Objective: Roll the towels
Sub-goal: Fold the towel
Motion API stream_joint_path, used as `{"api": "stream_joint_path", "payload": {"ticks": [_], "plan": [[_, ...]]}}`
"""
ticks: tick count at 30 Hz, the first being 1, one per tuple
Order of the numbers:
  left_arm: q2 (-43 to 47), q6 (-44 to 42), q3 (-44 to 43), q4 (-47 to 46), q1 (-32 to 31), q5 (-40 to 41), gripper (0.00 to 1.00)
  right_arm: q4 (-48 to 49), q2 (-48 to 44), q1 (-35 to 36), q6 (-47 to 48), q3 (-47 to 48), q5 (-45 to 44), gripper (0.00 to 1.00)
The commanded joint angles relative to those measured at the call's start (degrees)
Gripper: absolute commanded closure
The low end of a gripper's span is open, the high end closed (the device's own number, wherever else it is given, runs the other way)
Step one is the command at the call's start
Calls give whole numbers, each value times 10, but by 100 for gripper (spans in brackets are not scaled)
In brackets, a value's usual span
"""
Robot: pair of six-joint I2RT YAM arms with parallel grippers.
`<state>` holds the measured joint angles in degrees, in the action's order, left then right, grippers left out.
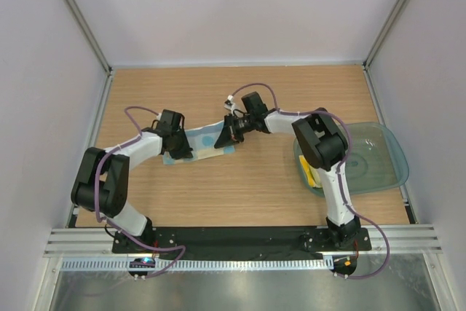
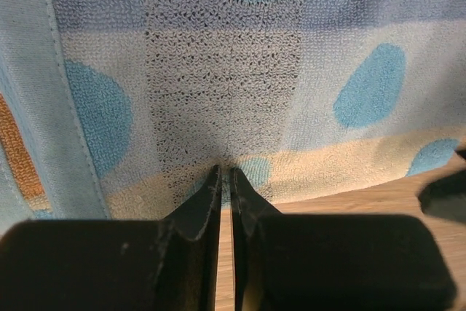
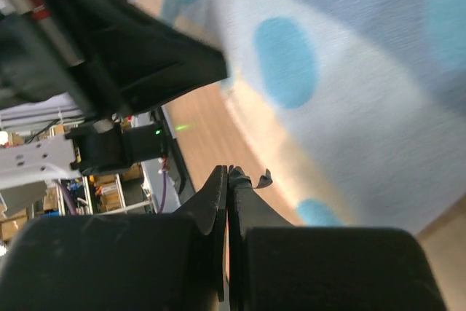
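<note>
The light blue towel (image 1: 207, 140) spans frame centre between both grippers. Left gripper (image 2: 224, 174): jaws nearly together, pinching the towel's near edge. Right gripper (image 3: 228, 171): jaws together at the towel's border; whether they grip it cannot be told. The yellow towel (image 1: 309, 175) sits in the tub (image 1: 382, 159), centre right.

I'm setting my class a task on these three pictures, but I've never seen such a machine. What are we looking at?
These are two robot arms, the left arm and the right arm, bolted to a table. Each ends in a two-fingered pincer. The wide picture comes from a camera above and behind them; the other two come from cameras on the wrists, each showing its own pincer. A blue towel lies between the arms. The left pincer and the right pincer are both closed, apparently pinching its opposite ends. On the right sits a clear tub holding a yellow towel.
</note>
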<state>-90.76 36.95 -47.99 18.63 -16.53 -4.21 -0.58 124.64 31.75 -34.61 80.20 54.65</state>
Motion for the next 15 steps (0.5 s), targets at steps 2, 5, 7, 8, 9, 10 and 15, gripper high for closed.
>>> {"api": "stream_joint_path", "payload": {"ticks": [2, 5, 7, 8, 9, 10, 15], "plan": [[-4, -14, -9, 1, -4, -8, 92, -7, 71, -5, 3, 44, -20, 99], [-3, -16, -11, 7, -5, -4, 93, -9, 90, -10, 10, 37, -31, 99], [-2, -16, -11, 9, -5, -2, 93, -14, 89, -12, 19, 16, -48, 99], [-2, -16, -11, 10, -5, -3, 93, -14, 86, -12, 22, 9, -54, 99], [-2, -15, -11, 9, -5, -6, 93, -16, 84, -12, 23, -9, -67, 99], [-1, -14, -10, 10, -5, -6, 93, -22, 81, -13, 27, -20, -89, 99], [1, -14, -4, 17, -5, 12, 91, 79, 34, -12, -19, -160, -132, 99]]}}
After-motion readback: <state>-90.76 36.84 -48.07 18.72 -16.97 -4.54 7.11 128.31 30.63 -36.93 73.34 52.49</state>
